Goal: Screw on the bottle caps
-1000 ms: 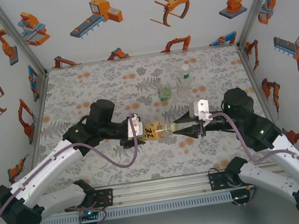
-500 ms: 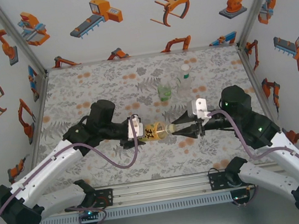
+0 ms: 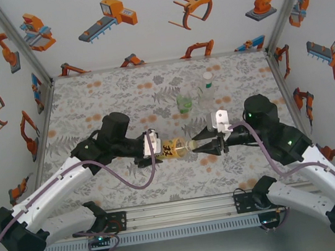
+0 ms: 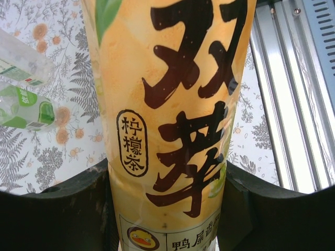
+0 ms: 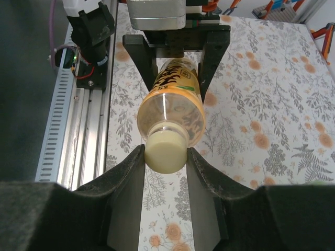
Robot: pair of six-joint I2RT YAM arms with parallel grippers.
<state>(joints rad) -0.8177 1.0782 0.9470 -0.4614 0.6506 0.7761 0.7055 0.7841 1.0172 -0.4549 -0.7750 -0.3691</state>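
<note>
A yellow-orange labelled bottle [image 3: 172,149] hangs sideways above the table's middle, its neck pointing right. My left gripper [image 3: 152,151] is shut on its body; in the left wrist view the label [image 4: 172,104] sits tight between the two black fingers of that gripper [image 4: 167,172]. A pale yellow bottle cap [image 5: 166,150] sits on the bottle's [image 5: 172,104] neck. My right gripper [image 5: 166,154] is shut on this cap [image 3: 190,146], one finger on each side. The right gripper [image 3: 195,147] meets the bottle end-on from the right.
Two more bottles stand upright at the back middle: a green one [image 3: 184,103] and a taller clear one [image 3: 209,94] with a pale cap [image 3: 208,76]. They also show at the left as a clear bottle [image 4: 21,63] and a green bottle [image 4: 26,110]. A metal rail [image 4: 293,104] runs along the near edge.
My right wrist has turned a little with the cap in its fingers, its white camera mount shifting up and left. The left arm and bottle hold still.
</note>
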